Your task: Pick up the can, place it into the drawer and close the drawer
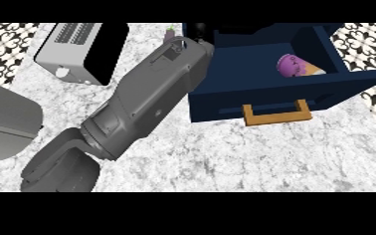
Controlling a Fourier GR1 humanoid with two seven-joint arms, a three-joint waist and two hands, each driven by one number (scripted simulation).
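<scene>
A purple can (297, 65) with an orange end lies on its side inside the open navy drawer (257, 97), toward its right wall. The drawer has an orange-brown handle (277, 113) on its front. A grey forearm (147, 97) runs from the lower left up to the drawer's far left corner. Only a dark bit of the left hand (200, 31) shows past the wrist, against the drawer's dark back edge. It is apart from the can, and its fingers are hidden. The right hand shows in no view.
A silver and black appliance (77, 50) stands at the back left on the marble counter (235, 154). A grey rounded shape (15, 124) shows at the left edge. A small green thing (170, 28) peeks out beside the wrist.
</scene>
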